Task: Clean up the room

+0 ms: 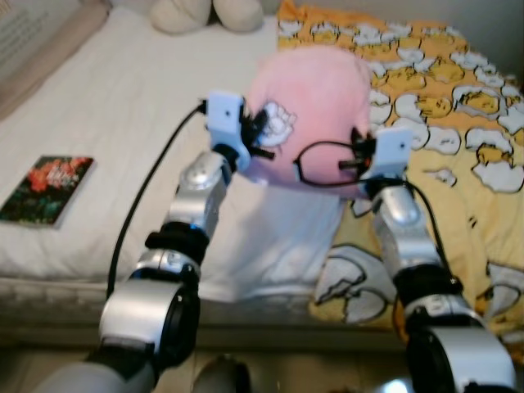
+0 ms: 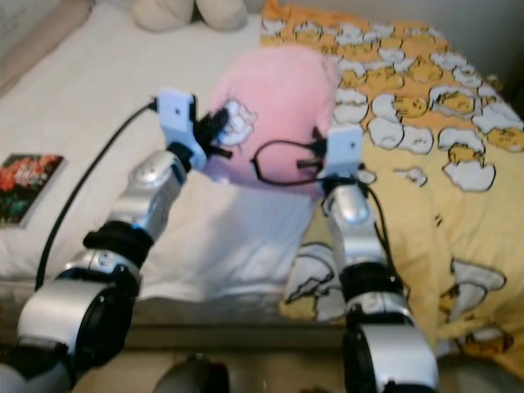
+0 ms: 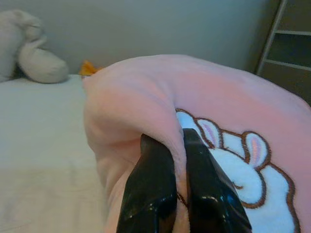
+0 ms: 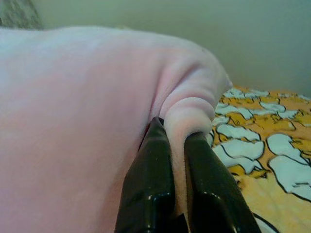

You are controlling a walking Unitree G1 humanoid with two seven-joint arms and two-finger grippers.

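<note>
My left gripper [image 3: 180,160] and right gripper [image 4: 177,145] each pinch a fold of the round pink plush cushion [image 1: 315,115], held at twelve o'clock above the white-sheeted bed [image 1: 123,106] (soft, light, edge folds grip best).

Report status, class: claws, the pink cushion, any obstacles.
Left claw and right claw each pinch a fold of the round pink plush cushion, held above the white bed. Nothing blocking.

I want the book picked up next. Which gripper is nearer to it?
Left. The left gripper pinches the pink pillow on the side toward the book; the right gripper grips its far side.
</note>
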